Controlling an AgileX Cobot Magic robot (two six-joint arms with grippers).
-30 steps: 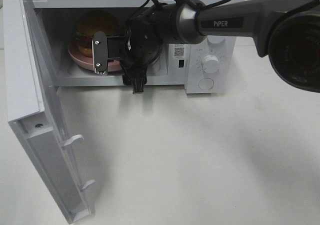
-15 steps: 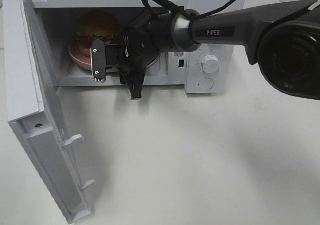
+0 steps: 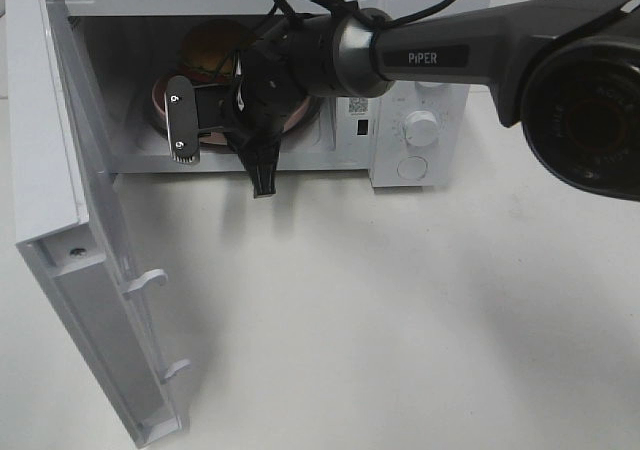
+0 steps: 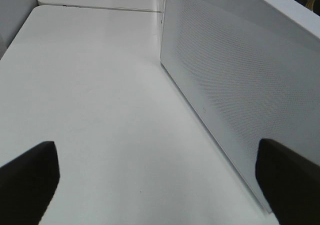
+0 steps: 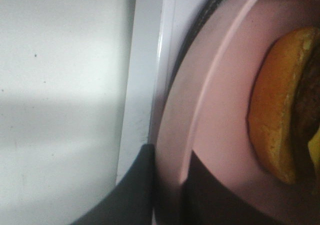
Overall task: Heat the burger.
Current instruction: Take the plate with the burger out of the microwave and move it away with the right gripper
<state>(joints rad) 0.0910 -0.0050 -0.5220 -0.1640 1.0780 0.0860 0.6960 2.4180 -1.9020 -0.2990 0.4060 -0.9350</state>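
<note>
The burger (image 3: 212, 46), with a golden bun, sits on a round pink plate (image 3: 160, 102) inside the open white microwave (image 3: 425, 90), and my right arm hides much of it. My right gripper (image 3: 205, 130) reaches into the cavity from the front. In the right wrist view its two dark fingers (image 5: 137, 190) stand on either side of the pink plate's rim (image 5: 215, 110), shut on it, with the burger's bun (image 5: 272, 125) beside. My left gripper (image 4: 160, 185) is open and empty over the bare table, and is out of the exterior view.
The microwave door (image 3: 70, 230) hangs wide open at the left and reaches far toward the front; its outer face shows in the left wrist view (image 4: 225, 85). The control knobs (image 3: 422, 128) are on the microwave's right. The white table (image 3: 400, 320) lies in front.
My right gripper has rolled and its near finger has shifted left and lower. The plate and burger have moved a little to the right inside the cavity.
</note>
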